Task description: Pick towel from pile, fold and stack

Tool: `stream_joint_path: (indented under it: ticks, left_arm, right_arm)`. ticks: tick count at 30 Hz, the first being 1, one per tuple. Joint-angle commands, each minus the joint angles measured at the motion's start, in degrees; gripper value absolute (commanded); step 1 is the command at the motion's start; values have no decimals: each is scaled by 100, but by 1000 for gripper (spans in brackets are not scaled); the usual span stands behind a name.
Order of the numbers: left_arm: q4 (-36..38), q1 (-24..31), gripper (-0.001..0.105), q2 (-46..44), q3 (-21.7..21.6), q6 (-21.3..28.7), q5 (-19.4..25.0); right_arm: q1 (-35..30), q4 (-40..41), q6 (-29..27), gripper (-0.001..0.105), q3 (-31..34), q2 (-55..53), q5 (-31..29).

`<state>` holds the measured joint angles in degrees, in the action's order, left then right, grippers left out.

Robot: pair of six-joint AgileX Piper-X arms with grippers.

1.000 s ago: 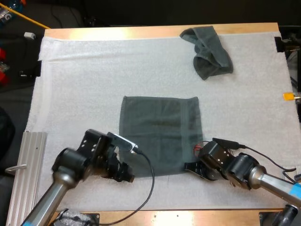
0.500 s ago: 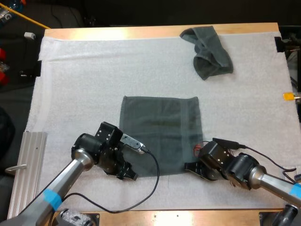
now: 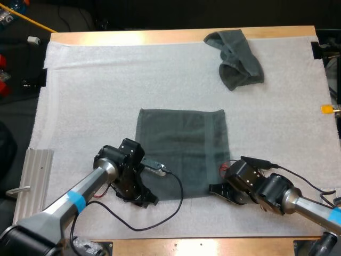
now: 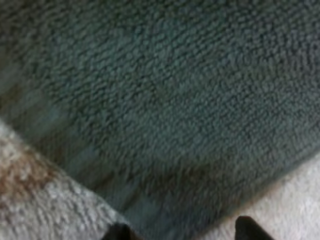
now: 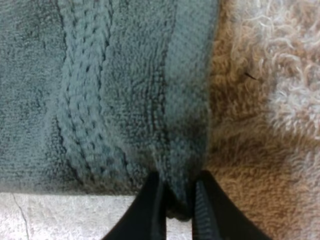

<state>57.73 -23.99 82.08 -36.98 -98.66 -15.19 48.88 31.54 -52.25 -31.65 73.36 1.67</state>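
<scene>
The spread towel point(image 3: 181, 152) lies flat at the middle of the white mat point(image 3: 90, 96), its edges square with the mat's. It is nearly square, so no long axis is plain; its stitched band runs toward the mat's far edge. It looks soft, light and limp, best pinched at the corners nearest the mat's near edge. The right gripper point(image 5: 177, 202) is clamped on one such corner, while the left gripper point(image 4: 182, 231) stands open at the other. The crumpled towel point(image 3: 237, 58) sits at the mat's far right.
</scene>
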Motion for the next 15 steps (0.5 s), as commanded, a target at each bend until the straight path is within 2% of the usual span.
stream_joint_path:
  ticks: [1,3,8,12,15]
  left_arm:
    - [-130,-26,44,78,9,-28,-268]
    - [-221,-26,44,117,9,-32,-422]
    - [-256,-26,40,119,9,-43,-440]
    - [-381,-26,25,119,9,-43,-440]
    - [-509,-26,18,119,9,-65,-440]
  right_arm:
    - [12,51,-57,0,-2,-38,-58]
    - [12,51,-57,0,-2,-38,-58]
    - [12,51,-57,0,-2,-38,-58]
    - [12,51,-57,0,-2,-38,-58]
    - [12,51,-57,0,-2,-38,-58]
